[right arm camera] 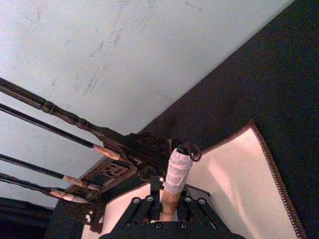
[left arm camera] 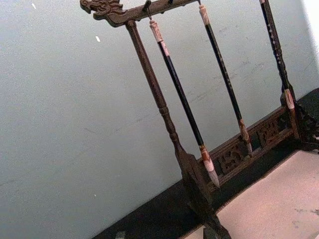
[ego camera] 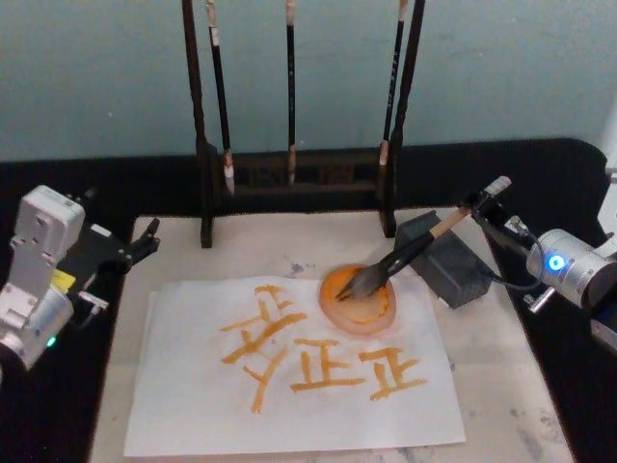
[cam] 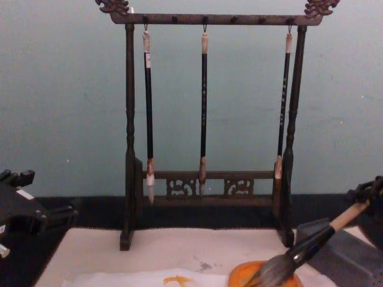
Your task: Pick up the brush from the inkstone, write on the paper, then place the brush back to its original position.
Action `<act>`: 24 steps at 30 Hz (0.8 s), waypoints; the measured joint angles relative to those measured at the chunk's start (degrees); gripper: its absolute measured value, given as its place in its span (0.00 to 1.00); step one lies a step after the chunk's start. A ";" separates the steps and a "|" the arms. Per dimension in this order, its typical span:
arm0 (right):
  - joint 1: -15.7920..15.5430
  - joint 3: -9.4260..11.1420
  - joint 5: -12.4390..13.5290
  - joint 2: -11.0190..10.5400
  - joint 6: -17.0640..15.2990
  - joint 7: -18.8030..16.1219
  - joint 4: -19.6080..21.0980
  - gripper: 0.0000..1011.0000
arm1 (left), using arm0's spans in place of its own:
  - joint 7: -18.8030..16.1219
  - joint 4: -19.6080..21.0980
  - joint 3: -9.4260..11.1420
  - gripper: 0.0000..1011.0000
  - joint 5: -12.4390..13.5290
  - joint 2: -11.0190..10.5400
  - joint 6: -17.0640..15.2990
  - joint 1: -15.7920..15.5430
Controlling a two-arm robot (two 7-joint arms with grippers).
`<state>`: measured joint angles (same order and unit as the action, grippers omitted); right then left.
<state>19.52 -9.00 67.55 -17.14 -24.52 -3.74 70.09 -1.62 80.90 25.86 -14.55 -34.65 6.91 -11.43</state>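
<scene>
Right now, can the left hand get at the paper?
Probably yes: the left hand sits left of the paper with nothing between, and the right hand holds the brush at the orange dish.

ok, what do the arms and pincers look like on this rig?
Left arm: white boxy housing, yellow label, silver cylinder with a green light. Left pincer: black. Right arm: silver cylinder with a blue light ring, thin black cable beside it. Right pincer: black, bolted linkage bars.
</scene>
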 joint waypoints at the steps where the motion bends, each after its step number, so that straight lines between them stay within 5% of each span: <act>1: 0.00 0.00 0.00 0.00 0.00 0.00 0.00 0.17 | 0.00 0.00 0.00 1.00 0.00 0.00 0.00 0.00; 24: -1.05 -2.29 0.19 -2.19 4.73 -2.46 5.79 0.17 | 0.00 0.00 0.00 1.00 0.00 0.00 0.00 0.00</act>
<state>18.47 -11.29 67.74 -19.33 -19.80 -6.19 75.88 -1.62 80.90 25.86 -14.55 -34.65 6.91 -11.43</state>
